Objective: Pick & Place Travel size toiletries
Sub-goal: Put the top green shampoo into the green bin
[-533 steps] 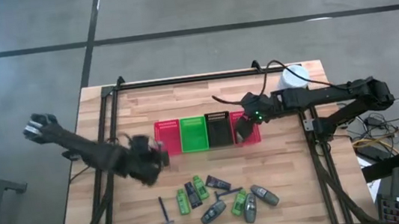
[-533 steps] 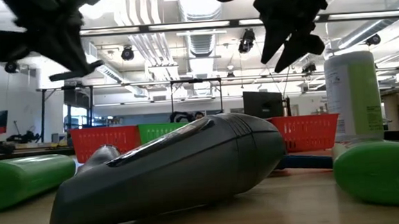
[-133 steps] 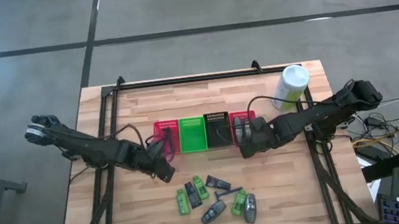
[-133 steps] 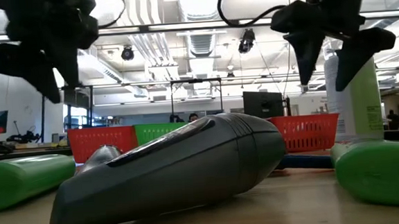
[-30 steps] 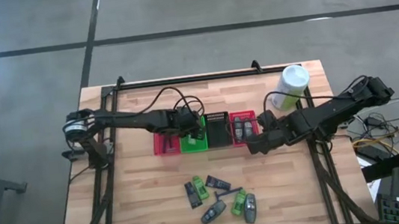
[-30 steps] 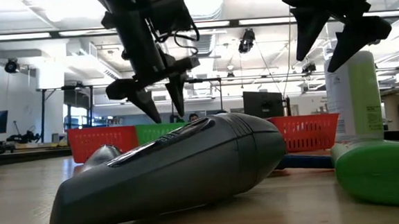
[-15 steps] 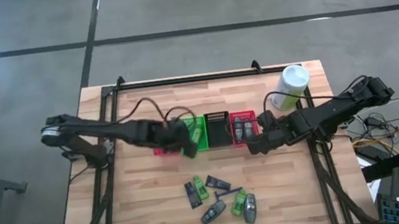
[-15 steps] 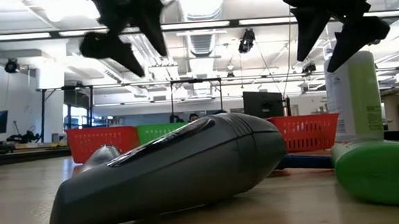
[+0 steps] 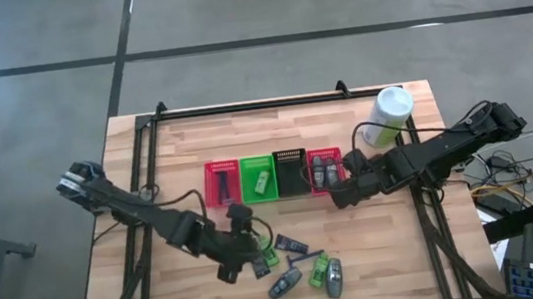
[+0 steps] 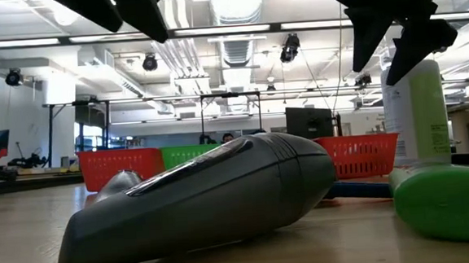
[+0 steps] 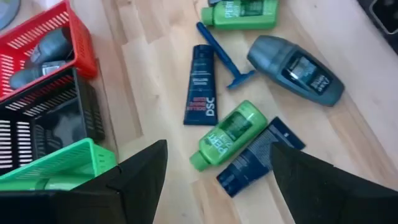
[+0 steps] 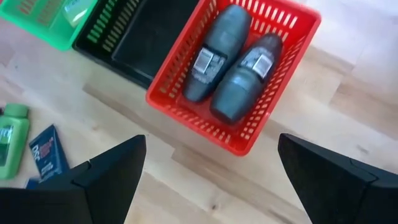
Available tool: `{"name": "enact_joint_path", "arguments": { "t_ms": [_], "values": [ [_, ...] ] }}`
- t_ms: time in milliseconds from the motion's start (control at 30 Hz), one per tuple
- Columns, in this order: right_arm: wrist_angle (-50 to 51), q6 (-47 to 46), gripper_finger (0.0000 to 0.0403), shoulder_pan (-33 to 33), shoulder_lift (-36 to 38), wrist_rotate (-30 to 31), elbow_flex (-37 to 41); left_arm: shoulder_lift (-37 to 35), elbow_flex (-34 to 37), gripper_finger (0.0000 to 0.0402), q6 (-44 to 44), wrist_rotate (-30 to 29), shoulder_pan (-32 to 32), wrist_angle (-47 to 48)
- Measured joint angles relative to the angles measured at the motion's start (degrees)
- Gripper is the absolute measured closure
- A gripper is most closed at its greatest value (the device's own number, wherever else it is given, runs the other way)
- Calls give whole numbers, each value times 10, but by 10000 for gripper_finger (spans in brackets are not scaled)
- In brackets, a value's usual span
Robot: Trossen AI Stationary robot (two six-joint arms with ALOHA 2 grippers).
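Wooden counter (image 9: 176, 150) seen from above, with two dark robot arms reaching in from either side. Across its middle stands a row of four small mesh baskets: red basket (image 9: 221, 183), green basket (image 9: 258, 179), black basket (image 9: 291, 172) and a second red basket (image 9: 325, 170).

Near the front edge of the counter lies a loose cluster of travel toiletries: a green bottle (image 11: 227, 134), two dark tubes (image 11: 201, 93) (image 11: 255, 157), a blue razor (image 11: 221, 55), two grey oval bottles (image 11: 296, 61) and another green bottle (image 11: 244, 12). The left hand (image 9: 236, 258) hovers over the near-left end of this cluster, its fingers spread apart and holding nothing; the first green bottle and a dark tube lie just beyond its fingertips, not touched.

One green bottle (image 9: 263, 181) already lies in the green basket. Two grey bottles (image 12: 225, 61) lie side by side in the right-hand red basket.

The right hand (image 9: 343, 191) hangs just in front of that red basket, toward the counter's right side, fingers wide apart and empty.

A tall white-and-green canister (image 9: 386, 116) stands near the back right corner.
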State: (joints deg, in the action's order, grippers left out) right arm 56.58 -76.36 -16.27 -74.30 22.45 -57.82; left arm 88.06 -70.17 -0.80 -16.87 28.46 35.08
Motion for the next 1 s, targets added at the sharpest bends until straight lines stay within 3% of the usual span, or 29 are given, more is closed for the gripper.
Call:
{"name": "enact_joint_path", "arguments": {
  "t_ms": [100, 267, 367, 500, 767, 1000],
  "values": [
    [-1, 1, 39, 0, 0, -19, 0, 1, 0, 115, 32, 1, -7, 0],
    [0, 12, 39, -4, 3, -18, 0, 6, 0, 115, 196, 45, -22, -1],
    [3, -10, 39, -7, 16, -7, -5, 22, 1, 115, 251, 69, -38, -1],
    [3, -34, 39, -10, 44, 15, -8, 44, 1, 118, 284, 96, -69, -29],
    [7, -64, 39, -10, 91, 18, -7, 89, 1, 153, 344, 219, -106, -45],
    [6, -76, 39, -10, 89, 18, -7, 142, -1, 158, 400, 238, -116, -71]
  ]
}}
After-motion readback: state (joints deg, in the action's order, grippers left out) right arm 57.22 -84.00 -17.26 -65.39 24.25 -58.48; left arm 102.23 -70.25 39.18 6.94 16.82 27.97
